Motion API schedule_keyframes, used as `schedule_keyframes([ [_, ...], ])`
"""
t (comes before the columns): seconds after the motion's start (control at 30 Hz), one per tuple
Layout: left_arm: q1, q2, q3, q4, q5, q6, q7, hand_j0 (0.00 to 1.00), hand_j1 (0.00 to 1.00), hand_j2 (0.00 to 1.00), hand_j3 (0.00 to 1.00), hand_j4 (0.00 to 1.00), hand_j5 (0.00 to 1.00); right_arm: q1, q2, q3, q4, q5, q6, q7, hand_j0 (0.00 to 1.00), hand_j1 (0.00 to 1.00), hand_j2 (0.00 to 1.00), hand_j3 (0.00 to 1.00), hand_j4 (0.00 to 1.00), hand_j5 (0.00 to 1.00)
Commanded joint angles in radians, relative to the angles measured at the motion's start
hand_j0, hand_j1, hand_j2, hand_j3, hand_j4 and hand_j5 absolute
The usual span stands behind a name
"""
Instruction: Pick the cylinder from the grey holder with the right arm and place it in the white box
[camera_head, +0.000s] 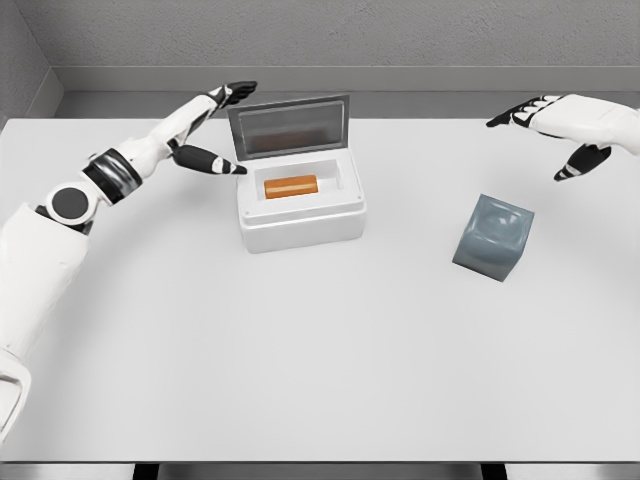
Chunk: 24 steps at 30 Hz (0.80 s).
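Note:
An orange cylinder (290, 187) lies on its side inside the white box (304, 226), whose grey lid (289, 127) stands open at the back. The grey holder (493, 236) sits to the right of the box, a cube with a hollow top that holds nothing. My right hand (548, 133) hovers above and behind the holder at the far right, fingers spread and holding nothing. My left hand (222, 125) reaches to the box's left rear corner, beside the lid, fingers stretched out and also holding nothing.
The white table (320, 350) runs to a grey back wall. Its front edge lies near the bottom of the view, and its left rear corner meets a side wall.

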<state>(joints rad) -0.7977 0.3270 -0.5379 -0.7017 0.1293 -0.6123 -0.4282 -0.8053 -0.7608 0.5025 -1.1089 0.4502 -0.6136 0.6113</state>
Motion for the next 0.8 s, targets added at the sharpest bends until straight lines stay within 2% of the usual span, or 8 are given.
schedule_keyframes([
  [0.0, 0.0, -0.002, -0.007, 0.001, 0.007, 0.001, -0.001, 1.0, 1.0, 1.0, 1.0, 1.0, 1.0, 0.0, -0.002, -0.001, -0.003, -0.005, 0.003, 0.0, 1.0, 1.0, 1.0, 1.0, 1.0, 1.0],
  [0.5, 0.006, 0.017, -0.007, -0.015, 0.023, 0.001, -0.018, 1.0, 1.0, 1.0, 1.0, 1.0, 1.0, 0.0, -0.005, -0.001, -0.003, -0.005, 0.003, 0.0, 1.0, 1.0, 1.0, 1.0, 1.0, 1.0],
  [0.6, 0.012, 0.037, -0.007, -0.056, 0.042, 0.001, -0.018, 1.0, 1.0, 1.0, 1.0, 1.0, 1.0, 0.002, -0.005, -0.001, -0.009, -0.005, 0.003, 0.0, 1.0, 1.0, 1.0, 1.0, 1.0, 1.0],
  [0.77, 0.014, 0.043, -0.007, -0.061, 0.046, 0.001, -0.02, 1.0, 1.0, 1.0, 1.0, 1.0, 1.0, 0.002, -0.003, -0.001, -0.012, -0.005, 0.003, 0.0, 1.0, 1.0, 1.0, 1.0, 1.0, 1.0],
])
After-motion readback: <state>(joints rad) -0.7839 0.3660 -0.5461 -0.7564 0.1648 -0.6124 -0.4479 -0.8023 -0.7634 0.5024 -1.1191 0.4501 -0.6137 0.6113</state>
